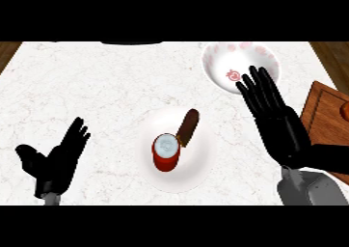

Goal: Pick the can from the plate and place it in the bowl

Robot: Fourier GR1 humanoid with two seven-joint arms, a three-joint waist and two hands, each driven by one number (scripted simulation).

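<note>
Red, the can (167, 153) stood on the plate (198, 169) beside a brown stick (188, 126), which the open, empty right hand (277, 118) might have knocked; the bowl (241, 60) waited beyond.

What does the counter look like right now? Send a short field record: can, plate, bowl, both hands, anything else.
can: red cylindrical can with a pale lid, upright on the plate, not held
plate: round white plate, centre of the white marble counter
beside can: dark brown stick-shaped item, also on the plate
bowl: white bowl with red pattern, far right, no can in it
right hand: open, fingertips overlapping the bowl's near edge
left hand: open, at lower left
right edge: wooden board
</note>
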